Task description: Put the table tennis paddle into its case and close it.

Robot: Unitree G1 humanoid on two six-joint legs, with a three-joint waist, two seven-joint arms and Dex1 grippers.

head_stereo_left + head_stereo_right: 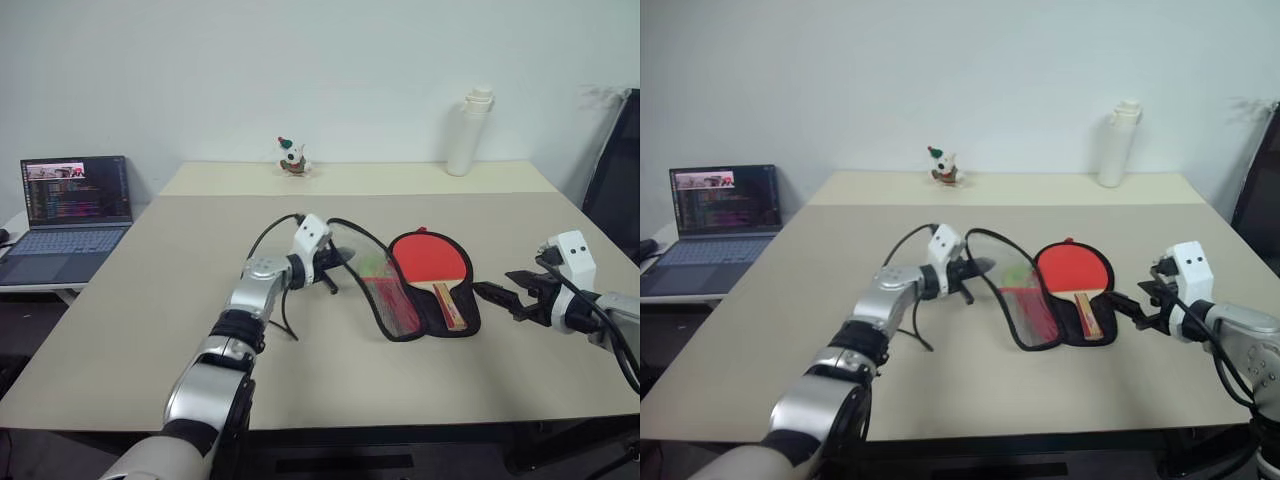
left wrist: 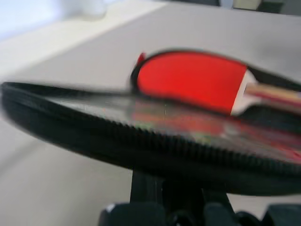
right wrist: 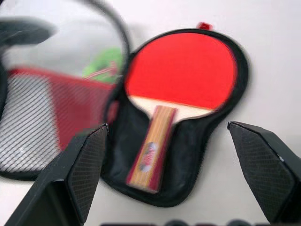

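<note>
Nearest in the head views, the left gripper (image 1: 335, 262) pinched the rim of the case's lifted flap, fingers clamped tight on it, holding that half tilted up over the table (image 1: 150, 330). The table tennis paddle (image 1: 436, 268) lay red face up in the case (image 1: 418, 322)'s other, flat half, handle toward the robot. The right gripper (image 1: 497, 294) hung just beside the case, fingers spread wide and empty.

In the left wrist view, the zipper edge of the raised flap crossed close in front, the paddle beyond it.

In the right wrist view, the spread fingers (image 3: 77, 176) framed the paddle and its wooden handle.

The risk, as I judged it: the flap might drag the lower half sideways as it folded, shifting the paddle so its handle fouled the zipper line.
</note>
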